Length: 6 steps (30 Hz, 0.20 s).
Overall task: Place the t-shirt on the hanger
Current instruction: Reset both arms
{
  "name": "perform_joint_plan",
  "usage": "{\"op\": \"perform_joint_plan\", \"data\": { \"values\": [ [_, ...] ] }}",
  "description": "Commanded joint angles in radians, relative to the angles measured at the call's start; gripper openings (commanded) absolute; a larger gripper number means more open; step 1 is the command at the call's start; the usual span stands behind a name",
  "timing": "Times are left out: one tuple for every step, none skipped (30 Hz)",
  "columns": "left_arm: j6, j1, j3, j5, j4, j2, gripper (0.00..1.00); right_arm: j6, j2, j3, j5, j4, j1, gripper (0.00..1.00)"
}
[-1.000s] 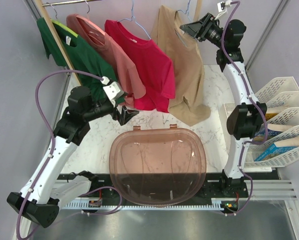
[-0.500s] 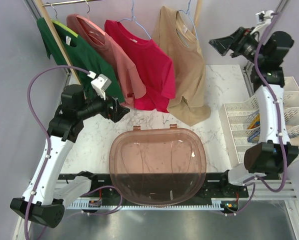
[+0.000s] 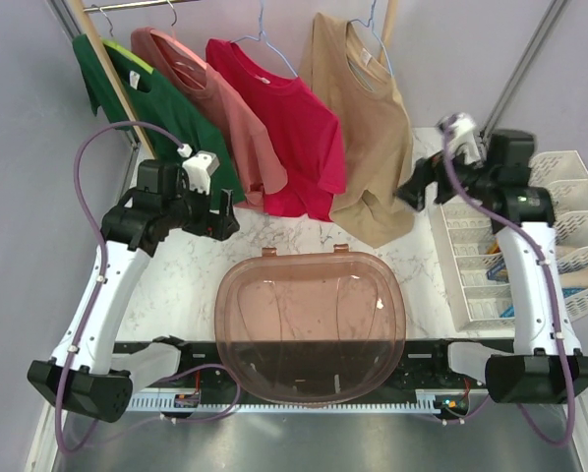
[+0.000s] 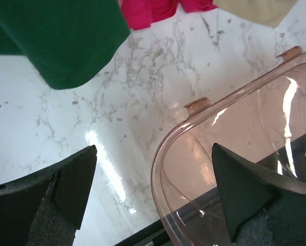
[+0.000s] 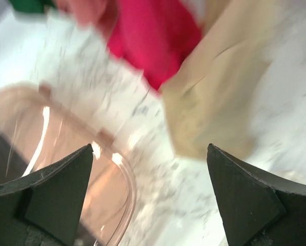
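Observation:
The tan t-shirt (image 3: 358, 128) hangs on the light-blue hanger (image 3: 381, 57) from the back rail, its hem just above the table. In the blurred right wrist view the shirt's lower part (image 5: 219, 87) fills the upper right. My right gripper (image 3: 412, 193) is open and empty beside the hem, low on the shirt's right; its jaws (image 5: 150, 195) stand wide over the marble. My left gripper (image 3: 223, 212) is open and empty under the green shirt, left of the tub. In its wrist view, the gripper (image 4: 153, 189) frames the tub's rim, and the tan hem (image 4: 255, 7) shows at the top edge.
A green shirt (image 3: 151, 98), a salmon-pink shirt (image 3: 210, 93) and a red shirt (image 3: 284, 118) hang left of the tan one. A translucent pink tub (image 3: 309, 324) lies at the table's near middle. White slotted trays (image 3: 559, 226) stand at the right edge.
My right arm has swung down from the hanger's top to the tan shirt's hem, jaws wide. My left arm has drawn back left and down a little.

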Motion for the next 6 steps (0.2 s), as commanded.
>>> {"op": "perform_joint_plan", "data": {
  "values": [
    [-0.003,0.003,-0.011,-0.106,-0.028,-0.034,0.99,-0.198,-0.036,-0.152,0.179,-0.155,0.175,0.98],
    [0.000,0.002,-0.013,-0.122,-0.025,-0.034,0.99,-0.192,-0.039,-0.162,0.187,-0.141,0.201,0.98],
    [0.001,0.002,-0.010,-0.132,-0.025,-0.032,0.99,-0.190,-0.042,-0.169,0.198,-0.141,0.209,0.98],
    [0.008,0.000,-0.008,-0.139,-0.025,-0.031,0.99,-0.192,-0.042,-0.179,0.203,-0.141,0.215,0.98],
    [0.015,0.002,-0.005,-0.147,-0.024,-0.031,0.99,-0.195,-0.047,-0.183,0.204,-0.144,0.222,0.98],
    [0.021,0.000,0.004,-0.153,-0.022,-0.034,0.99,-0.201,-0.059,-0.188,0.213,-0.146,0.226,0.98]
  ]
}}
